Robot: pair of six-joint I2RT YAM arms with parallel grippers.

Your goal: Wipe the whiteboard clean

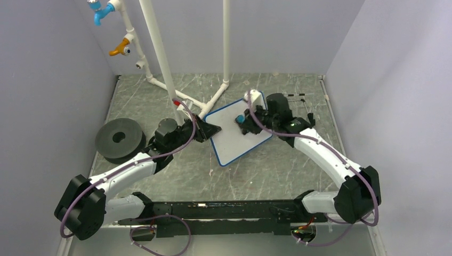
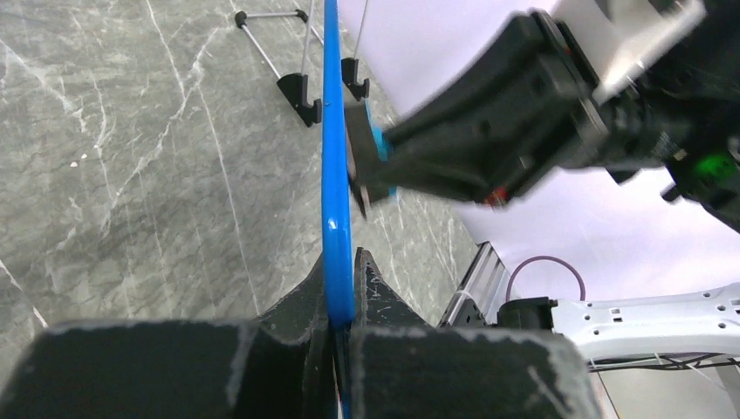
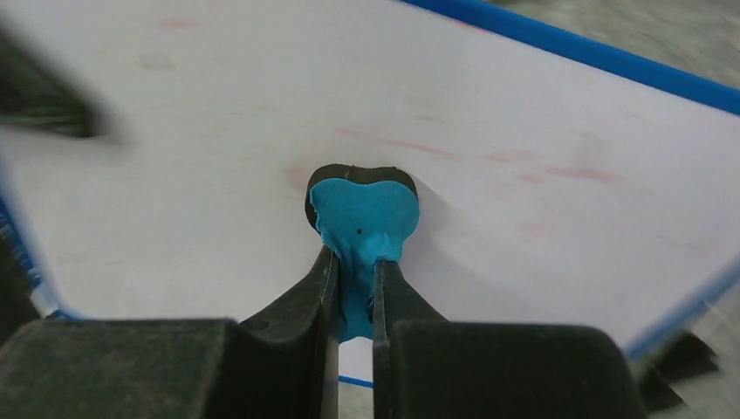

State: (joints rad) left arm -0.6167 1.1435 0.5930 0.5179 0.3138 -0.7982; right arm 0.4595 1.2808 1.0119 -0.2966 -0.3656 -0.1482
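The whiteboard, white with a thin blue rim, is held tilted above the marble table. My left gripper is shut on its left edge. Seen from the left wrist, the blue rim runs edge-on between my left gripper's fingers. My right gripper is shut on a small blue eraser, whose black pad presses against the board face. Faint red smudges show on the white surface. The eraser meets the board's far side in the left wrist view.
A thin silver wire easel stand lies behind the board, and its feet show in the left wrist view. A dark grey disc sits at the left. A white pipe frame stands at the back. Grey walls enclose three sides.
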